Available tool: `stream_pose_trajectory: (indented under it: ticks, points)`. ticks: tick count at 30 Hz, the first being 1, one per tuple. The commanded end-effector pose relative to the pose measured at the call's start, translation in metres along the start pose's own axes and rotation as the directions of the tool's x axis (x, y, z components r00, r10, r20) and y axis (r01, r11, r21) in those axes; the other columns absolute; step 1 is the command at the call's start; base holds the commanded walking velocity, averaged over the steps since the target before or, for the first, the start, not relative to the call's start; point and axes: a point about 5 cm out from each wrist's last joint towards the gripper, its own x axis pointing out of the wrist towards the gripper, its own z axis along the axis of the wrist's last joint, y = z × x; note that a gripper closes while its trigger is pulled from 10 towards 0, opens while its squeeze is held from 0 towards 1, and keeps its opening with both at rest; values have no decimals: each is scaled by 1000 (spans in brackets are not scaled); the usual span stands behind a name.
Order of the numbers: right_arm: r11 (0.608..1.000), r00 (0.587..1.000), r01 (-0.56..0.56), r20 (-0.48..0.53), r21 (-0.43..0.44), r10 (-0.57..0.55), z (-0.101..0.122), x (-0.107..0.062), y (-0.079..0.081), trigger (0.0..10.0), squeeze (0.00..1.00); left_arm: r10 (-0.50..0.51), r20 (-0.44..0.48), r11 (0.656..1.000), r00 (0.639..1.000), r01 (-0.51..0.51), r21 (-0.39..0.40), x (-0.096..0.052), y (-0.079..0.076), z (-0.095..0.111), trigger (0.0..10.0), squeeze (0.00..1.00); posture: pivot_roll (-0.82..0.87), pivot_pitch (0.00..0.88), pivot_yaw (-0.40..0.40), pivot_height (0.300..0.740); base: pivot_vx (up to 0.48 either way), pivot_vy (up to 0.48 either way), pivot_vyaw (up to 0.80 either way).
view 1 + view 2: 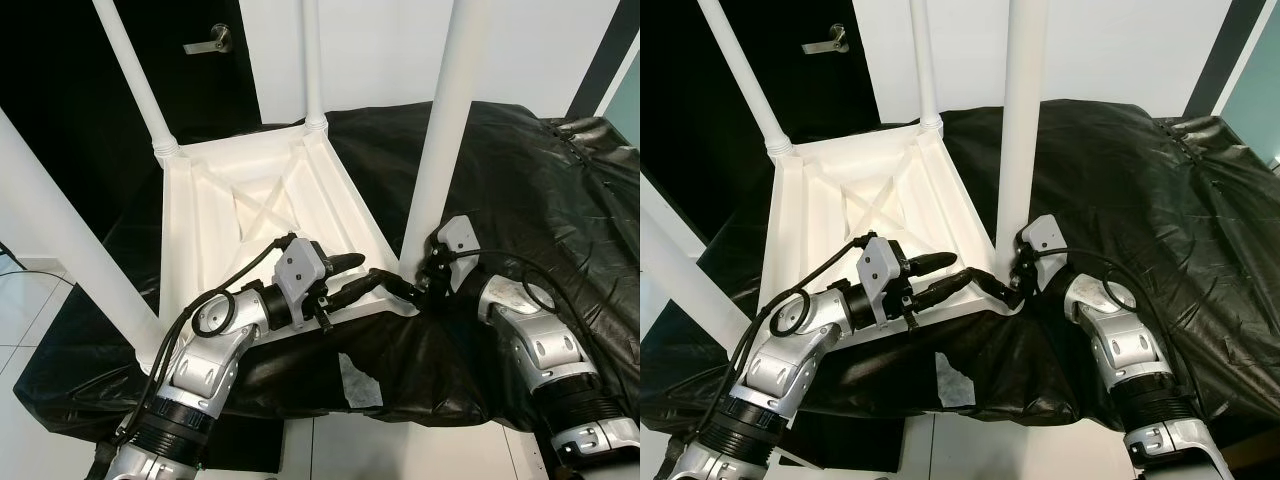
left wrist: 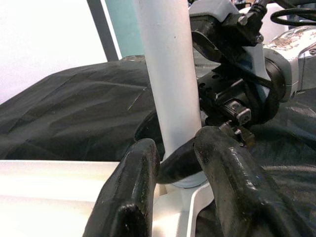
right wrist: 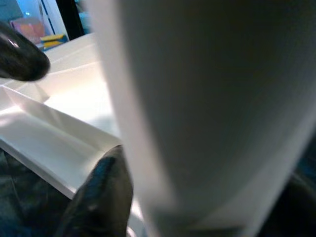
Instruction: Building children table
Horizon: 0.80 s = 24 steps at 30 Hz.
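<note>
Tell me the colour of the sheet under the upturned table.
Black sheet, glossy and wrinkled; clearest in the left eye view.

This looks like an office or test room more than a lived-in home. A black door (image 1: 150, 60) with a silver lever handle (image 1: 210, 42) sits in a plain white wall (image 1: 380, 50), and a dark vertical frame strip (image 1: 610, 50) borders a pale teal panel at the far right. The floor (image 1: 30, 300) is laid in large light grey tiles. A wide surface is draped in crinkled black plastic sheeting (image 1: 530, 180), and on it lies an upturned white children's table (image 1: 250, 200) with its legs pointing up, a setting arranged for assembly work rather than daily living.
</note>
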Motion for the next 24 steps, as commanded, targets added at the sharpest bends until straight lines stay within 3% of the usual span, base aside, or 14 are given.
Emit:
stream_pose_trajectory:
  ticks: [1, 8, 14, 17, 18, 19, 21, 22, 23, 24]
  points:
    - [999, 999, -46, -26, -3, 46, -5, 2, 4, 0, 0, -35, -12, 999, 999, 35, 1, -2, -4, -2, 10000, 0, -54, 0, 32, 740, 0, 0, 0]
    - [999, 997, -44, -62, 33, 46, -16, -5, 7, 0, 0, -31, -10, 1000, 999, 31, -5, -2, -6, -2, 10000, 0, -72, 0, 37, 740, 0, 0, 0]
    - [997, 994, 62, -95, 52, -57, -23, -10, 8, 0, 0, -35, -5, 999, 999, 35, -6, 2, -5, -2, 10000, 0, -94, 0, 45, 740, 0, 0, 0]
    - [953, 949, 295, -135, 63, -285, -28, -13, 6, 0, 0, -37, -1, 999, 999, 37, -10, 4, -4, -2, 10000, 0, -116, 0, 55, 740, 0, 0, 0]
    - [945, 942, 319, -135, 70, -308, -28, -13, 9, 6627, 0, -37, 1, 999, 999, 37, -11, 4, -4, -2, 10000, 0, -123, 0, 58, 740, 0, 0, 0]
    - [945, 942, 319, -135, 70, -308, -28, -13, 9, 6627, 0, -37, 1, 999, 999, 37, -11, 4, -4, -2, 10000, 0, -123, 0, 58, 740, 0, 0, 0]
    - [893, 893, 439, -156, 97, -422, -30, -12, 14, 10000, 0, -40, 1, 999, 999, 40, -12, 5, -4, -2, 10000, 0, -128, 0, 61, 740, 0, 0, 0]
    - [858, 861, 501, -173, 114, -479, -31, -12, 16, 10000, 0, -42, 1, 999, 999, 42, -12, 6, -4, -2, 10000, 0, -127, 0, 61, 740, 0, 0, 0]
    - [858, 861, 501, -173, 114, -479, -31, -12, 16, 10000, 0, -42, 1, 999, 999, 42, -12, 6, -4, -2, 10000, 0, -127, 0, 61, 740, 0, 0, 0]
    - [758, 773, 632, -209, 165, -599, -34, -14, 20, 10000, 0, -45, 3, 999, 999, 45, -13, 7, -5, -2, 10000, 0, -121, 0, 60, 740, 0, 0, 0]
